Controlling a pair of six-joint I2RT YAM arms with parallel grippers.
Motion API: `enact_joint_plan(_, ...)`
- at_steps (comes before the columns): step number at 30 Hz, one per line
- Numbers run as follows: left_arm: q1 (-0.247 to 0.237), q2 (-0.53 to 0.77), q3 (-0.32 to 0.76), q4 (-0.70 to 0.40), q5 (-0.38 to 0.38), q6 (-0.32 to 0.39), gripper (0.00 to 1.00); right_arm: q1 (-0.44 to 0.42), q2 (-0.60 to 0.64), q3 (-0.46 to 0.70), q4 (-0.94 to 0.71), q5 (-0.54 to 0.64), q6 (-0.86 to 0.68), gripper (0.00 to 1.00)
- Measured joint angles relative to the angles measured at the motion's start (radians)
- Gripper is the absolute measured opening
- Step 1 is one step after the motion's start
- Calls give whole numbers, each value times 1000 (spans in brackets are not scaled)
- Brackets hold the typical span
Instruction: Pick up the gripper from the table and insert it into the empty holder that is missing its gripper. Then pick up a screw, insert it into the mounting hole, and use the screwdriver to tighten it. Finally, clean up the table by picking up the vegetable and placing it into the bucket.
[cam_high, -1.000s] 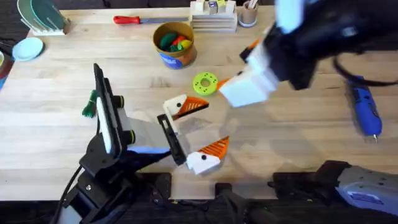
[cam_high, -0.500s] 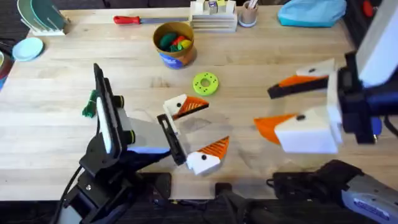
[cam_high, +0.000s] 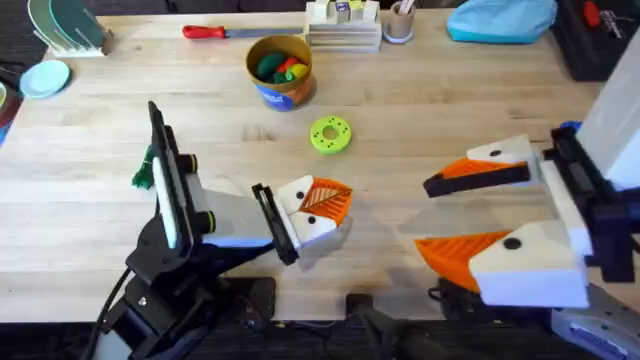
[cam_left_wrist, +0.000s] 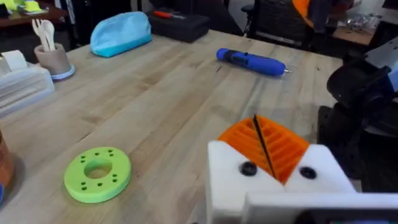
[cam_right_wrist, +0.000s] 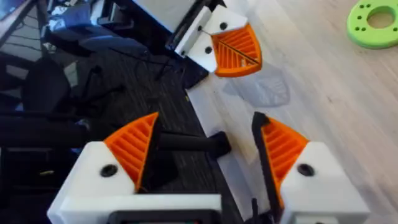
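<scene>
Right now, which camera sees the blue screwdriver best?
The left wrist view: the screwdriver lies whole and unblocked on the table, tip included. In the overhead view only a small blue bit peeks out behind the right arm.

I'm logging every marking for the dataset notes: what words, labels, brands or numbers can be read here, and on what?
None can be read.
The bucket has a blue label band: print too blurred.
The small boxes at the table's far edge show coloured patches: unreadable.
The screwdriver: no legible marking.
</scene>
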Motion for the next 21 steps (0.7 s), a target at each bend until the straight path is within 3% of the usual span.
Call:
enact_joint_plan(6,0,0,0,-14,-6,0,5,0,0,-1,1,-2,0,853)
enact_joint_plan(12,0,0,0,-11,-8,0,5,-36,23,-1,3,227,40,857)
enact_joint_plan(16,0,0,0,-11,-9,0,5,-141,103,-1,7,377,58,857)
enact_joint_plan(21,0,0,0,-14,-9,0,5,-367,255,-1,67,520,59,857)
